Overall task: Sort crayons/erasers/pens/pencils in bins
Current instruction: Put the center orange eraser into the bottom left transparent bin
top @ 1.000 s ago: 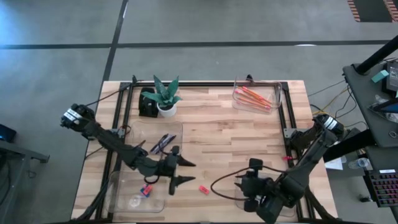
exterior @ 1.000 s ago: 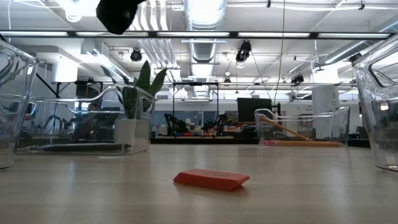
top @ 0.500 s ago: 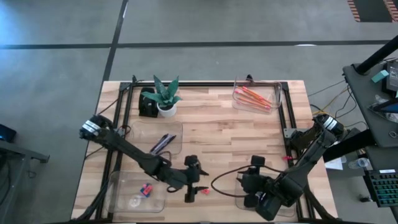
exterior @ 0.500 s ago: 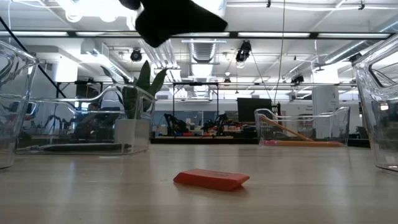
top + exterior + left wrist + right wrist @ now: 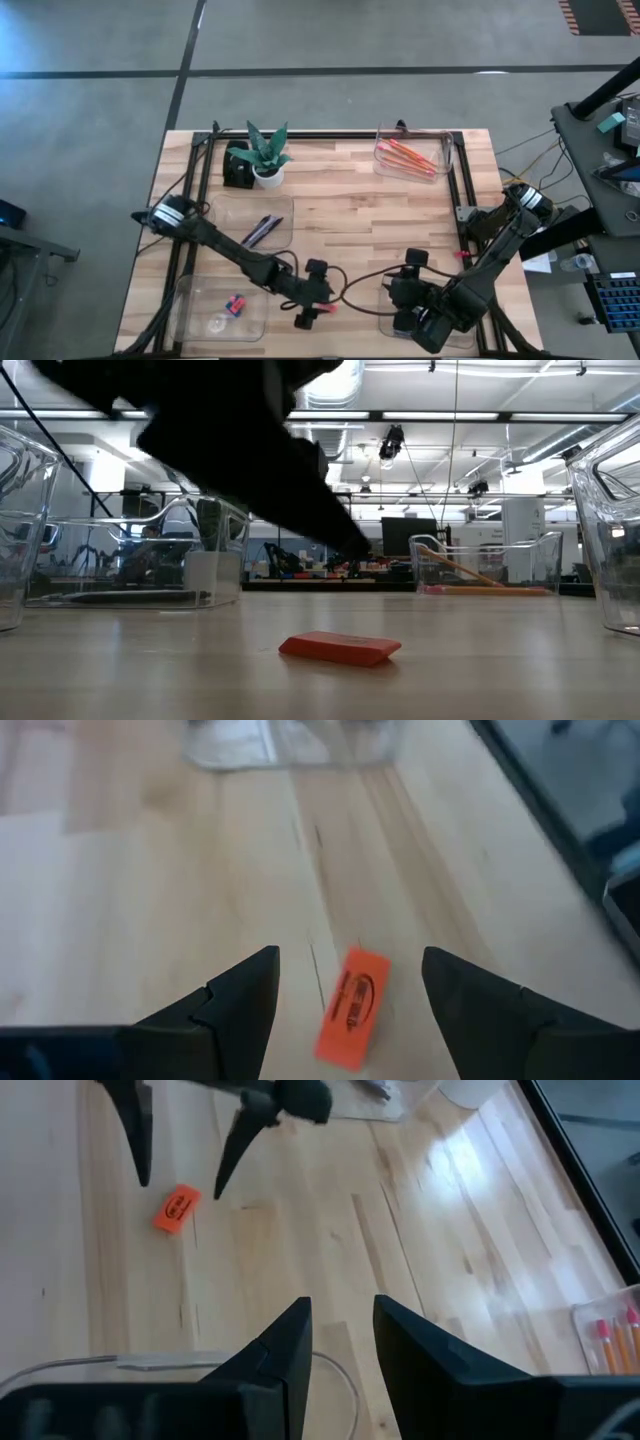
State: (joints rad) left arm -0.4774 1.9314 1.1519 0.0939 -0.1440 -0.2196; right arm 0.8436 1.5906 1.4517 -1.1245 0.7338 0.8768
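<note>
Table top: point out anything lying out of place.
One orange eraser lies loose on the bare wood, outside the bins. The open left gripper hangs over it, fingers either side, not touching. The right gripper waits open near the table's front.

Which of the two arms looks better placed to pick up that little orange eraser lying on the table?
The left. Its hand hangs open just above the eraser, fingers either side of it. The right hand waits farther off by a bin at the table's near edge.
</note>
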